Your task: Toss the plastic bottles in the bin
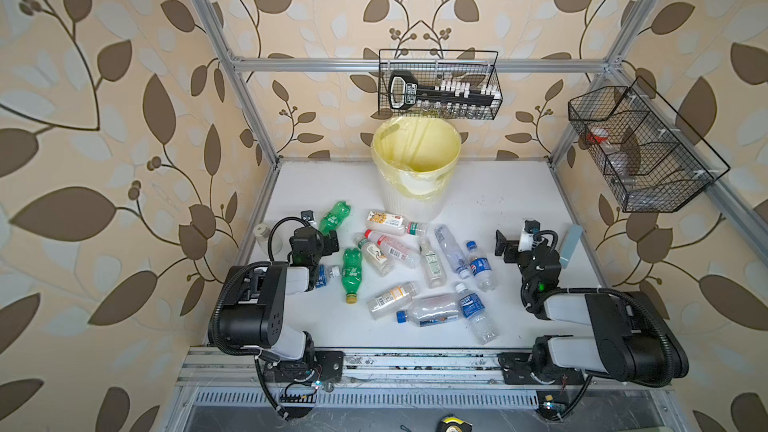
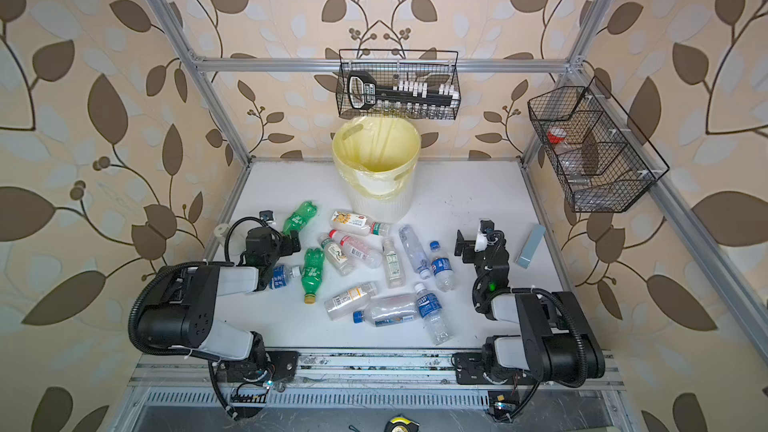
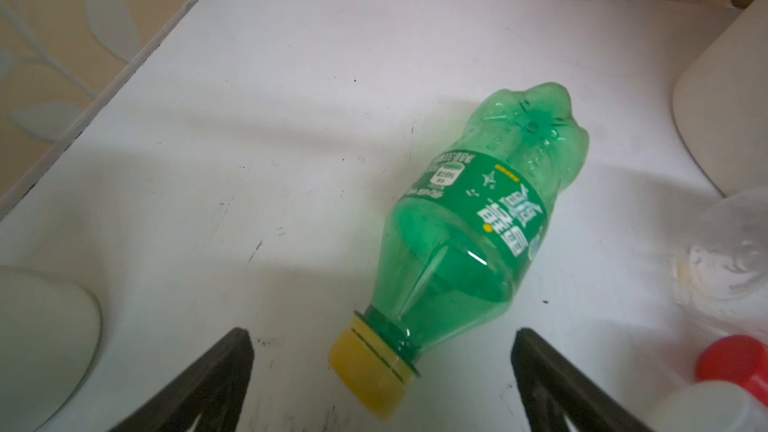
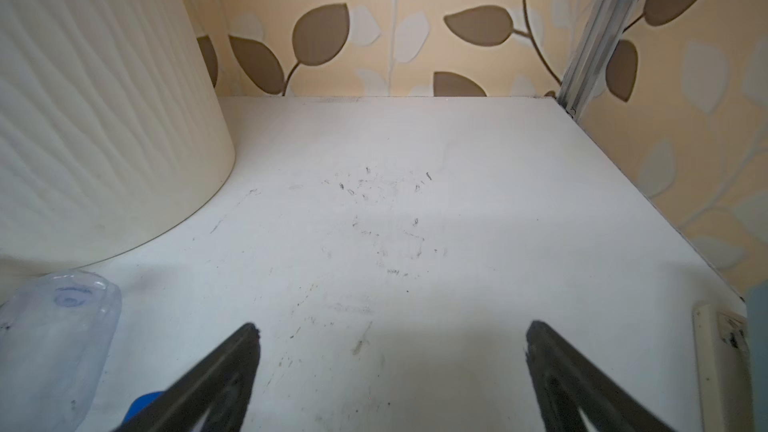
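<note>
Several plastic bottles (image 1: 432,261) lie scattered on the white table in both top views, in front of the bin (image 1: 411,203) (image 2: 376,207), a white ribbed wastebasket with a pale yellow liner. My left gripper (image 1: 320,228) (image 2: 281,227) (image 3: 382,334) is open low over the table. A green bottle (image 1: 334,217) (image 3: 469,226) lies just ahead of it, its yellow cap (image 3: 370,371) between the spread fingers without touching them. A second green bottle (image 1: 352,272) lies beside the left arm. My right gripper (image 1: 515,234) (image 4: 393,326) is open over bare table, right of the bin's wall (image 4: 83,118).
A squat whitish jar (image 1: 262,234) stands at the table's left edge and a grey-blue block (image 1: 570,245) at the right edge. Black wire baskets hang on the back rail (image 1: 438,84) and the right rail (image 1: 640,151). A clear bottle (image 4: 54,346) lies beside the right gripper.
</note>
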Robot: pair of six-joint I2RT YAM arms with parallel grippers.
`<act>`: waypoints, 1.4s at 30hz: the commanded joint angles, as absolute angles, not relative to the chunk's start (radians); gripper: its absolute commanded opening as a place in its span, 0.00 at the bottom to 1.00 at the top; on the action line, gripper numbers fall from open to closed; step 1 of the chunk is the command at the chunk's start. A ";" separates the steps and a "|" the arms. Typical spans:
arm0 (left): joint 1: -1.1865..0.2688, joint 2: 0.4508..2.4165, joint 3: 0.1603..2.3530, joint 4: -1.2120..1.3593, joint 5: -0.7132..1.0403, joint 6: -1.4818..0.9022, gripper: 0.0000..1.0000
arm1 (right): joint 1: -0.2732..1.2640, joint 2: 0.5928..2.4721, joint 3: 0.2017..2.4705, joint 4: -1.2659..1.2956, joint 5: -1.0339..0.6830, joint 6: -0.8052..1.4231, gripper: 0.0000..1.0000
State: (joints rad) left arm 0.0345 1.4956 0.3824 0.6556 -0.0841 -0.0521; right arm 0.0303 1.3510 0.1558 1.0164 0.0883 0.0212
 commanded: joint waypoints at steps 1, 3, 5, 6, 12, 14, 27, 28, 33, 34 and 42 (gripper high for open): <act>0.045 1.500 0.410 0.693 -0.068 -0.035 0.99 | 0.037 1.352 0.169 1.056 0.115 -0.002 1.00; 0.045 1.501 0.410 0.693 -0.069 -0.035 0.99 | 0.037 1.353 0.168 1.056 0.115 -0.002 1.00; 0.045 1.500 0.410 0.693 -0.069 -0.035 0.99 | 0.037 1.352 0.169 1.057 0.112 -0.002 1.00; 0.045 1.500 0.410 0.694 -0.070 -0.035 0.99 | 0.033 1.355 0.168 1.057 0.108 0.000 1.00; 0.045 1.497 0.411 0.694 -0.069 -0.035 0.99 | 0.031 1.355 0.172 1.056 0.101 0.004 1.00; 0.046 1.499 0.410 0.693 -0.069 -0.036 0.99 | 0.027 1.356 0.173 1.055 0.093 0.006 1.00; 0.045 1.497 0.408 0.695 -0.070 -0.035 0.99 | 0.016 1.356 0.172 1.055 0.109 0.020 1.00; 0.045 1.497 0.408 0.695 -0.069 -0.035 0.99 | 0.023 1.354 0.170 1.056 0.124 0.017 1.00; 0.046 1.495 0.406 0.697 -0.071 -0.035 0.99 | 0.032 1.338 0.131 1.109 0.181 0.028 1.00; 0.045 1.496 0.407 0.697 -0.070 -0.035 0.99 | 0.032 1.338 0.129 1.116 0.192 0.033 1.00; 0.045 1.474 0.424 0.652 -0.063 -0.028 0.99 | 0.070 1.220 0.125 1.039 0.263 0.011 1.00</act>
